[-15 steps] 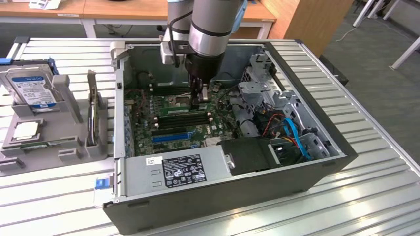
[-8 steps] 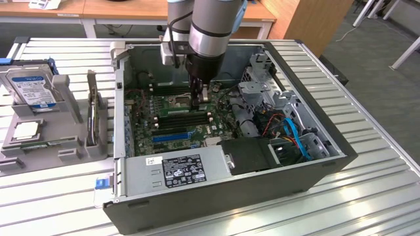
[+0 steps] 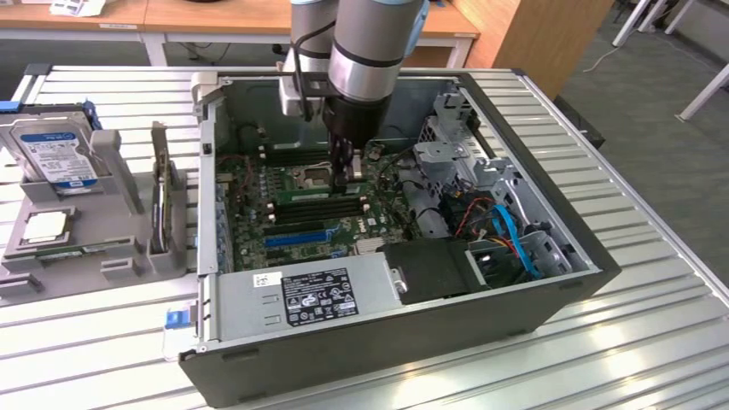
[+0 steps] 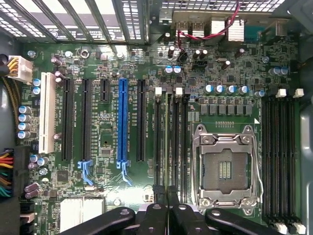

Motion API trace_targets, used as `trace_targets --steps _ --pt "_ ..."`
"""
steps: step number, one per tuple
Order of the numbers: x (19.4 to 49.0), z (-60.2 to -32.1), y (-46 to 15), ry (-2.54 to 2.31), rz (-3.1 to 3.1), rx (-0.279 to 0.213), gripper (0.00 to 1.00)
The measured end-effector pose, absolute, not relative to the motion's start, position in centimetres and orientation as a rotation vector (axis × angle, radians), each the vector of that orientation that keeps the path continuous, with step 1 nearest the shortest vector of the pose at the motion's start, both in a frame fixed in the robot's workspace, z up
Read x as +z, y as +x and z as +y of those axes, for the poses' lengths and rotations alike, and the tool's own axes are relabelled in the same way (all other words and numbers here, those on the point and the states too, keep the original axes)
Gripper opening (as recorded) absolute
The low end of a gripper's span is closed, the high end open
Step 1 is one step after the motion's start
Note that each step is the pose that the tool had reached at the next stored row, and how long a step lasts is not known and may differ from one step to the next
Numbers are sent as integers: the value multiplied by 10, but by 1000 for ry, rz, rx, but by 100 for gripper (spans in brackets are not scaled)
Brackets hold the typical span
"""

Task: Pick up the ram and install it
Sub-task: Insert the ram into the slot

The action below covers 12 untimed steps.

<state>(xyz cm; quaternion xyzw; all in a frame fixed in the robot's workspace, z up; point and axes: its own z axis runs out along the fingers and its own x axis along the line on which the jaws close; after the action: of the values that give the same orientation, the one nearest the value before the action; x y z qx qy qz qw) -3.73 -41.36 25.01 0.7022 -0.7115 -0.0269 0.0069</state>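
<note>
The jaws are clenched on the ram (image 4: 168, 142), a long, thin green circuit-board stick that the wrist view shows edge-on. The stick runs out from between the black fingers (image 4: 156, 215) along the bank of long black plastic memory slots (image 4: 158, 142). I cannot tell whether it is seated in a slot or just above one.

Just beside that bank lies the square silver metal processor socket (image 4: 224, 169), its frame shut over a bare middle. A second bank of black memory slots (image 4: 279, 152) lies on the socket's far side. On the other side of the ram are black expansion slots, then a long blue expansion slot (image 4: 122, 122) and a white one (image 4: 47, 112), all on the green motherboard (image 4: 195, 78).

In the exterior view the grey robot arm (image 3: 364, 51) reaches straight down into the open dark grey computer case (image 3: 399, 359), which lies on its side on the ribbed metal table (image 3: 638, 359). A silver power supply with a black label (image 3: 313, 295) sits at the near edge of the case. On the exterior view's left, well apart from the case, a grey plastic holder (image 3: 125, 256) carries a hard drive with a blue-and-white label (image 3: 57, 158) and a square silver processor chip (image 3: 46, 226).
</note>
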Motion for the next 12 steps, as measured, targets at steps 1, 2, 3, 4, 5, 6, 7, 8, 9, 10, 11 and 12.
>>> trace_targets --steps 1,2,3,4,5,6,7,8,9,10,11,12 --pt "250 -414 -37 2196 -2225 -84 12" --pt "250 -414 -37 2196 -2226 -84 12" --pt "250 -414 -37 2196 -2226 -84 12" --pt "250 -414 -37 2196 -2226 -84 12" --pt "250 -414 -37 2196 -2225 -84 12" --pt "250 -414 -37 2196 -2225 -84 12" --pt "250 -414 -37 2196 -2225 -84 12" --pt "250 -414 -37 2196 -2225 -84 12" --pt "250 -414 -37 2196 -2225 -84 12" --pt "249 -414 -37 2196 -2225 -84 12" --pt "246 -414 -37 2196 -2225 -84 12" --pt "244 -414 -37 2196 -2225 -84 12"
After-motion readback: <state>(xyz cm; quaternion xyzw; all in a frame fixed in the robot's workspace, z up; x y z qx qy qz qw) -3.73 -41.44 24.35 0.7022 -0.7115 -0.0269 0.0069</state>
